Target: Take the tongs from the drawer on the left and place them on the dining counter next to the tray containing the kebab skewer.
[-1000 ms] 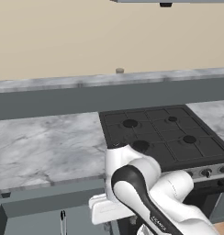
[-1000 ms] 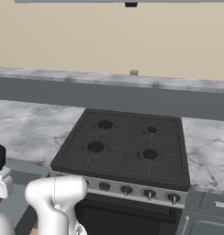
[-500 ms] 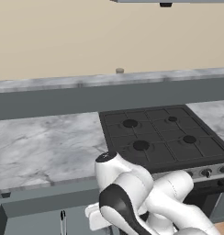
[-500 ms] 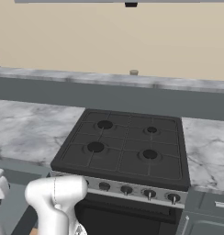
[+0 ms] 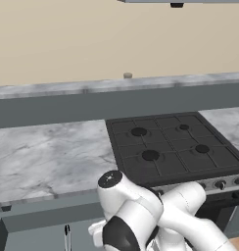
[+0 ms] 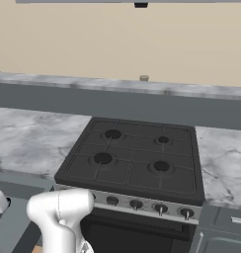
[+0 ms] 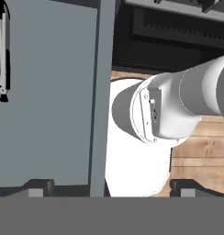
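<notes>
A: Gripper [image 7: 109,186] jaws stand wide apart, nothing between them, pointing down over the open wide dark grey-blue drawer with the plain grey inside [image 7: 49,92].

B: Tongs?

A: Slim silvery metal tongs with a dark tip [image 7: 2,55] lie flat on the drawer floor, far off to one edge of the hand view, well apart from the gripper. In the left base view they show as a thin dark-and-silver sliver [image 5: 67,236] low in the drawer [image 5: 38,233].

B: What changed from a second ago?

A: The white arm's elbow dropped and swung left-down in the left base view; in the right base view the white hand part at the left edge sank almost out. Black gas stove [image 5: 175,147] and marbled countertop [image 5: 43,162] sit in the same place, so the base didn't drive.

B: Meaning?

A: Likely the reach-down into the drawer, grasp not yet made. Gripper needs to shift across toward the tongs first.
</notes>
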Motion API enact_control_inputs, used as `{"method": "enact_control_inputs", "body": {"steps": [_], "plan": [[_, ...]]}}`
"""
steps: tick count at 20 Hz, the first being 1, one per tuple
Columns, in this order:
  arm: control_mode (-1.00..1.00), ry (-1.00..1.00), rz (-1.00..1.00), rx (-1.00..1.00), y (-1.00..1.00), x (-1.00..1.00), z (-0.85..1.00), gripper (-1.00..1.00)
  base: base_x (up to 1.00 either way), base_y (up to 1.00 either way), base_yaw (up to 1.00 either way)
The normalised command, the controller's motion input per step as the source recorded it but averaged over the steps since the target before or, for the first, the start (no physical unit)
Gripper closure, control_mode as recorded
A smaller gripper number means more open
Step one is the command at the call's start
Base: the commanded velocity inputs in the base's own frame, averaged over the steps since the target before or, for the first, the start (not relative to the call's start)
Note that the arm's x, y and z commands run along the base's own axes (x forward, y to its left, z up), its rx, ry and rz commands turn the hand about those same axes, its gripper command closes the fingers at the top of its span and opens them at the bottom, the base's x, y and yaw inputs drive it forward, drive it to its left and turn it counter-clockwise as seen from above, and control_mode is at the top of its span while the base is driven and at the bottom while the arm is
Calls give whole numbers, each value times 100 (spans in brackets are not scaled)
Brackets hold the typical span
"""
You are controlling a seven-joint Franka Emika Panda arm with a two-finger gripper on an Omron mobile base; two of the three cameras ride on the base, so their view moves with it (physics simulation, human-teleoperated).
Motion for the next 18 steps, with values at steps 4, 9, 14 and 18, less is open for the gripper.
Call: {"method": "enact_control_inputs", "body": {"steps": [4, 9, 14, 18], "plan": [[-100, 0, 0, 1, 0, 26, -11, -100, 0, 0, 0], [-100, 0, 0, 2, 0, 34, -28, -100, 0, 0, 0], [-100, 0, 0, 2, 1, 25, -33, -100, 0, 0, 0], [-100, 1, 0, 4, 7, 23, -30, -100, 0, 0, 0]]}}
